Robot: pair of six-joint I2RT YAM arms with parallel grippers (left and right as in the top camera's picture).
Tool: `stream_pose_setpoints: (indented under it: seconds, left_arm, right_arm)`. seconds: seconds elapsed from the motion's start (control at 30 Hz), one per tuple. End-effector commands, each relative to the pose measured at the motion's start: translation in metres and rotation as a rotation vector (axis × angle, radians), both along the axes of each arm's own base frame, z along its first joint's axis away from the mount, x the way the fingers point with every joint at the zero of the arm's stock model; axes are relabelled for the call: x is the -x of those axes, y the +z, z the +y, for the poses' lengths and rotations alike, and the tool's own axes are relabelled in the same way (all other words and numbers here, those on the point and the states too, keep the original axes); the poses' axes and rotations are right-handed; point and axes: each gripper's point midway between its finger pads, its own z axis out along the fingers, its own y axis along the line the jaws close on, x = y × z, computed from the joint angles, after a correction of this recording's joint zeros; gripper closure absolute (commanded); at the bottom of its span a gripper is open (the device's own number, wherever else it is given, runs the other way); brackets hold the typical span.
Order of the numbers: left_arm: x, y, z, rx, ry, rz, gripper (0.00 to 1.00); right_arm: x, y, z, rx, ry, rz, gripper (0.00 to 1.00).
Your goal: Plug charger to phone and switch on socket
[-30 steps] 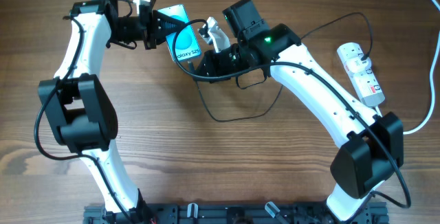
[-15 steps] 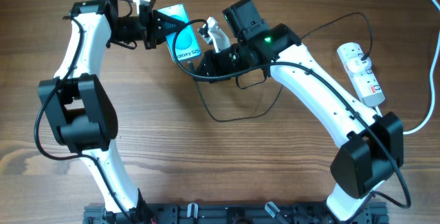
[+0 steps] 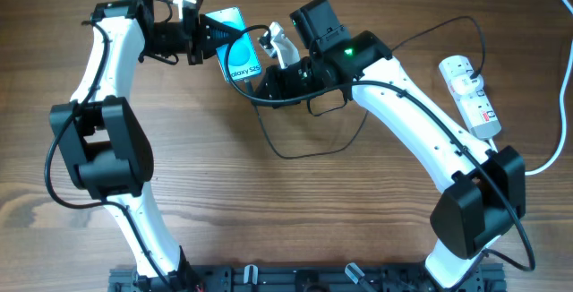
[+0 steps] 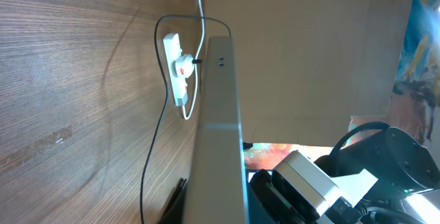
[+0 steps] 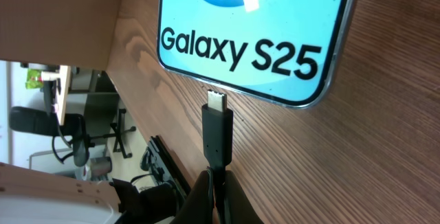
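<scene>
We find the task partly done. The phone (image 3: 236,48) is held up at about 11 o'clock above the counter (image 3: 295,220), and the left hand (image 3: 206,36) looks closed on the phone's 9 o'clock edge. The right hand (image 5: 214,185) is pinched narrow on the charger (image 5: 218,131) just behind its connector. The right wrist view shows the tip at 6 o'clock of the "Galaxy S25" lettering, just short of the phone's edge and not yet inserted. In the overhead view that gap is too small to make out. The socket (image 3: 470,95) lies at 3 o'clock, well apart from both hands, so we judge its switch untouched. The white plug appears seated in it. Only the left wrist view shows the phone edge-on, with the cable running off to the socket, but the switches are too small there to read. Two steps are left: seating the connector and pressing the switch.
</scene>
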Motion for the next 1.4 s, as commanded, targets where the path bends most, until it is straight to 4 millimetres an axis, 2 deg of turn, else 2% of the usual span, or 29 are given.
stream_pose_setpoints:
  seconds: [0.0, 0.13, 1.1, 1.37]
  left_arm:
    - [0.0018, 0.0195, -0.0008, 0.044, -0.008, -0.057, 0.96]
    - [0.0026, 0.0279, -0.0016, 0.092, -0.015, -0.067, 0.96]
    - [0.0031, 0.0276, -0.0017, 0.087, -0.02, -0.108, 0.96]
    - [0.0039, 0.0233, -0.0074, 0.061, -0.032, -0.111, 0.96]
  right_arm:
    - [0.0, 0.0062, -0.0023, -0.003, -0.009, -0.018, 0.96]
    - [0.0, 0.0063, -0.0023, -0.004, -0.009, -0.018, 0.96]
    - [-0.0062, 0.0043, -0.0045, 0.014, -0.028, -0.042, 0.96]
    - [-0.0073, 0.0052, -0.0038, 0.01, -0.028, -0.048, 0.96]
